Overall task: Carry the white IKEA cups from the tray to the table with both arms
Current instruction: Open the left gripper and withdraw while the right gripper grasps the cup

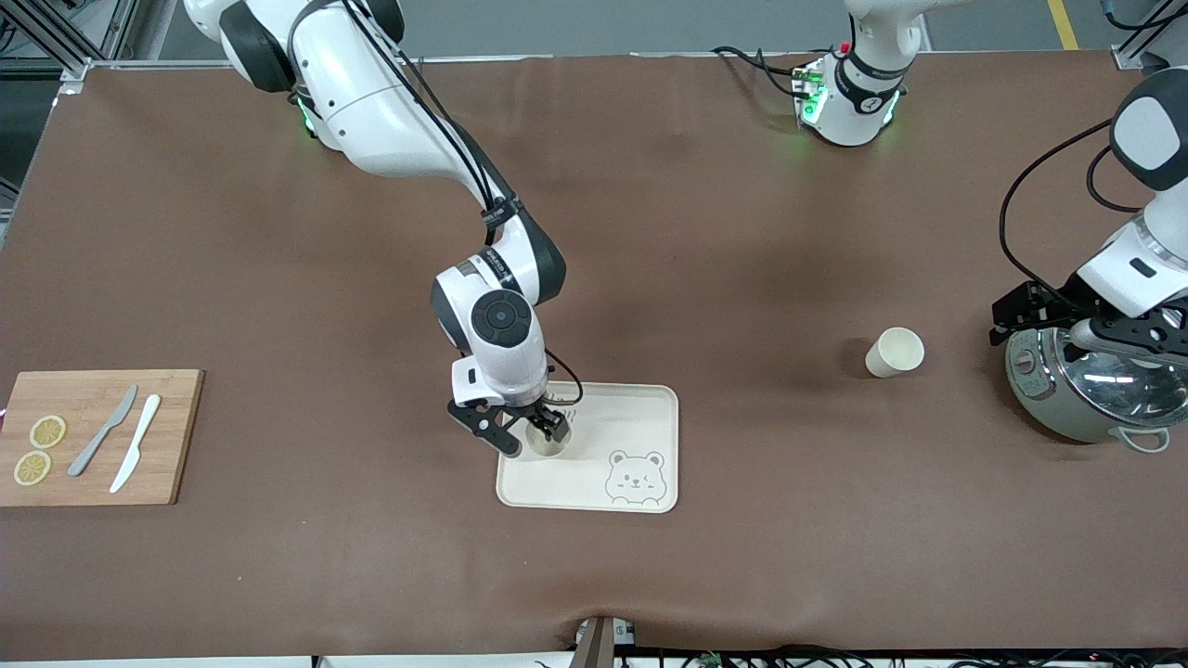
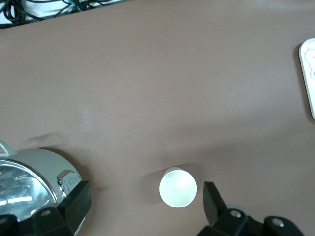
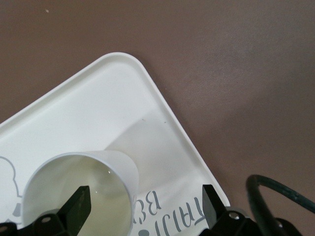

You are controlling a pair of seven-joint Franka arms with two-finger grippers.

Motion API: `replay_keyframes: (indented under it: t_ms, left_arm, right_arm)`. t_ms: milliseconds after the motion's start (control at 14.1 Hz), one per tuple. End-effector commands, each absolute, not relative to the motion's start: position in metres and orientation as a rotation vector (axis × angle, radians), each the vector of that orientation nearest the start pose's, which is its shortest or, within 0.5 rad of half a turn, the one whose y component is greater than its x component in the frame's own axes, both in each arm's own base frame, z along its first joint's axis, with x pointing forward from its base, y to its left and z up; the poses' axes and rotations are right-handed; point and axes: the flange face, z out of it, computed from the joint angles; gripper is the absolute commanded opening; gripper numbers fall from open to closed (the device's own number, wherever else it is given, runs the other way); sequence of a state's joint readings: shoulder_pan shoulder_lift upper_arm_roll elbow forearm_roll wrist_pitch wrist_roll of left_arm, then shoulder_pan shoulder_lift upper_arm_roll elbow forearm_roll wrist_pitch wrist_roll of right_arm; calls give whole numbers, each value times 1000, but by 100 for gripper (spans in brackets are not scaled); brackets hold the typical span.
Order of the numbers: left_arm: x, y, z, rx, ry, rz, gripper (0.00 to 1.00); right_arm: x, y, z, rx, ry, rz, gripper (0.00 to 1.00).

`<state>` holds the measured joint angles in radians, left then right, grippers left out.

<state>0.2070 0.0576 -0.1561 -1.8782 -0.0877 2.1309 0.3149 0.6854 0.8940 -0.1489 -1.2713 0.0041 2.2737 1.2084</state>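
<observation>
Matte brown table (image 1: 705, 278), round cups (image 1: 895, 353)

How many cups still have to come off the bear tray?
One. One white cup already stands on the table, and the open left gripper hangs above it. The other cup is still on the tray, with the right gripper open over its rim, not yet lifting.
</observation>
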Motion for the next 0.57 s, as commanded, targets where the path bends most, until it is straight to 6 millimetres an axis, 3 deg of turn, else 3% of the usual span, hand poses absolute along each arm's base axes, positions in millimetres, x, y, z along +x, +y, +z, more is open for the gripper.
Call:
replay_keyframes:
  t_ms: [0, 142, 355, 497]
  left_arm:
    - [607, 23, 497, -3183, 320, -323, 100]
    - [609, 17, 501, -3197, 238, -332, 100]
    - [619, -6, 510, -3220, 100, -359, 100]
    - [626, -20, 521, -3215, 116, -386, 100]
  right_arm:
    - [638, 419, 227, -2957, 951, -271, 100]
    - [638, 419, 229, -2957, 948, -272, 100]
    - [640, 419, 232, -2953, 946, -274, 100]
    - [640, 419, 232, -2952, 945, -276, 76]
